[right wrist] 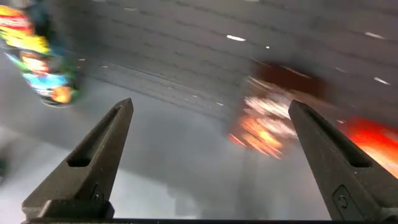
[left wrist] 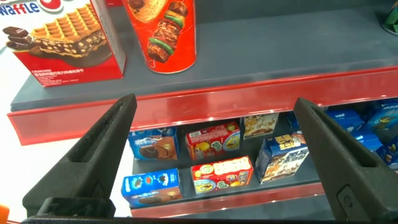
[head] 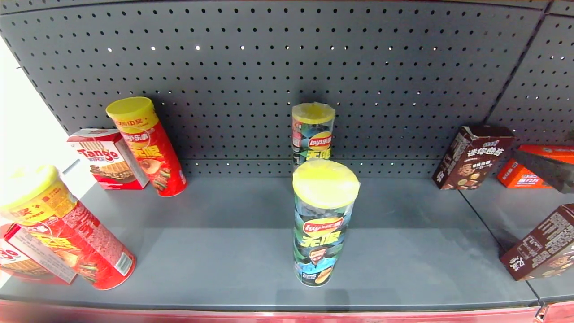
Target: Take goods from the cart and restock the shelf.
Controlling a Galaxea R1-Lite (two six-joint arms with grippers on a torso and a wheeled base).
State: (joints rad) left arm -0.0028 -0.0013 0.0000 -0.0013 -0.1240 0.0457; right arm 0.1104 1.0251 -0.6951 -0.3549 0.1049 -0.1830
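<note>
Blue boxes (left wrist: 152,144) under the shelf (left wrist: 249,93) lie beyond the wide-open left gripper (left wrist: 214,101); right gripper (right wrist: 211,104), equally wide, faces the boxes at right.

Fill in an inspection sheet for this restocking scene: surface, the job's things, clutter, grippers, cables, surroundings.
Surface: grey shelf with a red front edge and a perforated back panel.
Job's things: front green can and rear green can stand mid-shelf, one behind the other; red cans and wafer box at left; brown boxes and orange box at right.
Clutter: nothing seen.
Grippers: left gripper open, empty, before the shelf's front edge; right gripper open, empty, over the shelf.
Cables: nothing seen.
Surroundings: small boxes on shelves below.
</note>
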